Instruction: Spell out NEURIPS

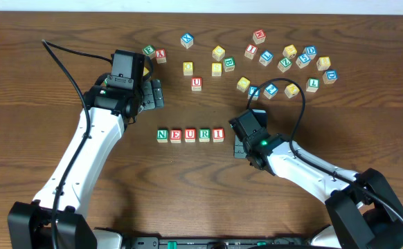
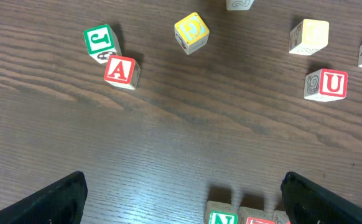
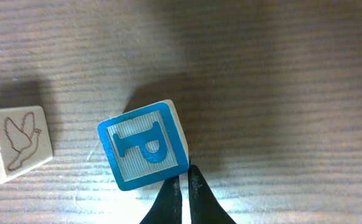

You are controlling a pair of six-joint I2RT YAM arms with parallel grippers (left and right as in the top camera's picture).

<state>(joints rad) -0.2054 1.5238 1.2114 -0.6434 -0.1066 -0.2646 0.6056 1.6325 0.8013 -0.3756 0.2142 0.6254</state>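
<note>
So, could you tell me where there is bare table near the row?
Free: the wood below the row, and the strip between row and loose U. Crowded: the upper-right cubes, and beside the I, where the P sits.

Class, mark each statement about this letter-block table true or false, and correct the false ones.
1. The row reads N, E, U, R, I. True.
2. The right gripper is clamped around the blue P block. False: it is shut, its tips beside the block's corner.
3. The left gripper is open and holds nothing. True.
4. The red A block sits in the row. False: it lies apart, beside the green J block.
</note>
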